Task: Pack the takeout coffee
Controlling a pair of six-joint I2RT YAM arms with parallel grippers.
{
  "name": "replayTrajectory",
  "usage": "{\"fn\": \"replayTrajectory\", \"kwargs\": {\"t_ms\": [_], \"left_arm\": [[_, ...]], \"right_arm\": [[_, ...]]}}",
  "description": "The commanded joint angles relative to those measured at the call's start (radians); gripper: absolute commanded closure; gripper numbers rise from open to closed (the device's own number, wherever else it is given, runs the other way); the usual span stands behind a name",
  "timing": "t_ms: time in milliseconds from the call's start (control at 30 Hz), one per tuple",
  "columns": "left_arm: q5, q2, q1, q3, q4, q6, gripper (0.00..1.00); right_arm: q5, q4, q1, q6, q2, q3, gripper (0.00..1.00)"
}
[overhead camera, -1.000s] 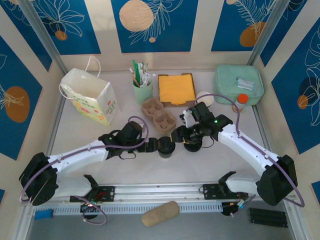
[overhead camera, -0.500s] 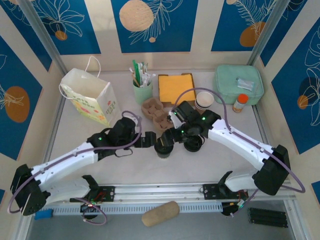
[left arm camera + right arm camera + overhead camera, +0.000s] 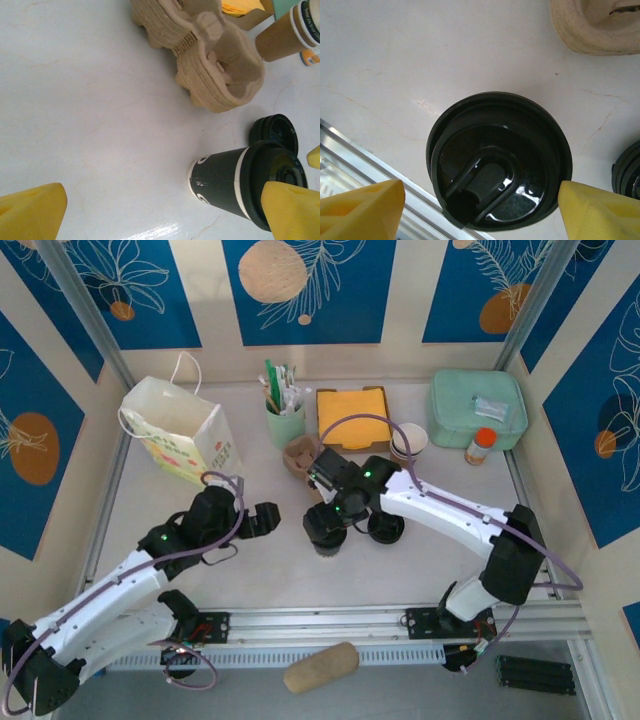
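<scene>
While I stood at the near edge, the coffee cup (image 3: 235, 186) stood upright near the middle of the pale table (image 3: 250, 575). Sides dark, a white band under the rim, black lid (image 3: 497, 160) seated on top.

Right gripper (image 3: 322, 523): directly above the cup, pointing down. Jaws spread, one yellow fingertip (image 3: 360, 210) on each side of the lid. On one side a clear gap showed between fingertip and lid; on the other I could not tell whether they touched. Nothing clamped.

Left gripper (image 3: 263, 520): raised well above the table to the left of the cup and apart from it, jaws wide, nothing between them.

Surroundings:
- Loose lids (image 3: 385, 527), black, stacked flat on the table just right of the cup.
- Cardboard cup carrier (image 3: 220, 70) just behind the cup, wells empty as far as I could see, partly hidden under the right arm from above.
- Stack of paper cups (image 3: 408, 440) behind the loose lids.
- Paper bag (image 3: 180, 430) upright at the back left.
- Green holder of stirrers (image 3: 284, 423), tray of yellow napkins (image 3: 352, 418) and mint-green box (image 3: 477, 408) along the back.
- Small orange-capped bottle (image 3: 481, 445) in front of the box.
</scene>
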Motion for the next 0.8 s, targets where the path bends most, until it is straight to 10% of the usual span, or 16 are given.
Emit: {"fn": "replayTrajectory", "kwargs": {"t_ms": [0,233,767], "left_arm": [[-0.004,-0.020,0.017,-0.018,-0.011,-0.016,0.01],[0.018,-0.030,0.031,-0.028,-0.002,-0.014,0.01],[0.036,-0.025,0.042,-0.021,0.003,-0.017,0.01]], "right_arm": [[0.056,-0.057,0.026,-0.008,0.036,0.044,0.18],[0.099,-0.086,0.052,0.000,0.087,0.066,0.04],[0.024,-0.028,0.059,0.023,0.105,-0.043,0.22]]}}
